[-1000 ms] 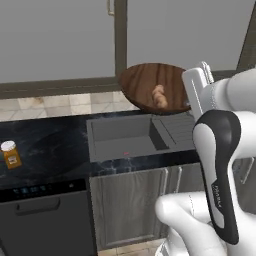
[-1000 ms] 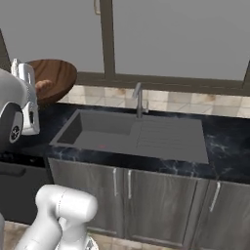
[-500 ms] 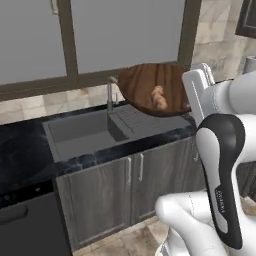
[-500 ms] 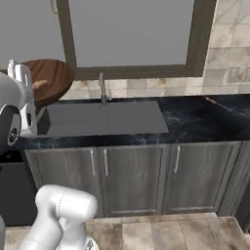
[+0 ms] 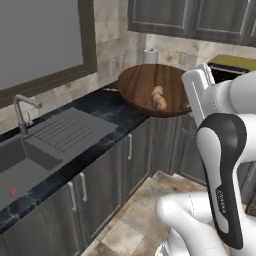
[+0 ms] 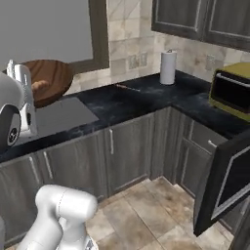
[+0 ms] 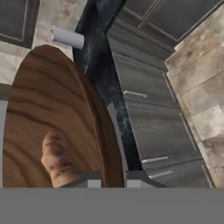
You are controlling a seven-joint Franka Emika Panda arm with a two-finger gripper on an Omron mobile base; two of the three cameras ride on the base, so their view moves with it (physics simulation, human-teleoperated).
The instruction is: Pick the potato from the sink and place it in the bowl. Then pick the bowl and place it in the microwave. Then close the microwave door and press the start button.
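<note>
A robot arm is holding a brown wooden bowl (image 5: 152,89) in the air above the black table (image 5: 100,120), its fingers (image 7: 114,178) clenched on the bowl's rim, one inside and one outside. The potato (image 5: 158,97) is lying inside the bowl, just beside the inner finger. The sink (image 5: 30,160) is sitting off to the left, well apart. A yellow toaster oven (image 6: 233,92) is standing farther along the table.

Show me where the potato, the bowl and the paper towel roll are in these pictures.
potato (image 5: 158,97): left base view, middle of its tan body.
bowl (image 5: 142,85): left base view, bare wooden inside, left of the potato.
paper towel roll (image 6: 168,67): right base view, middle of its white side.
</note>
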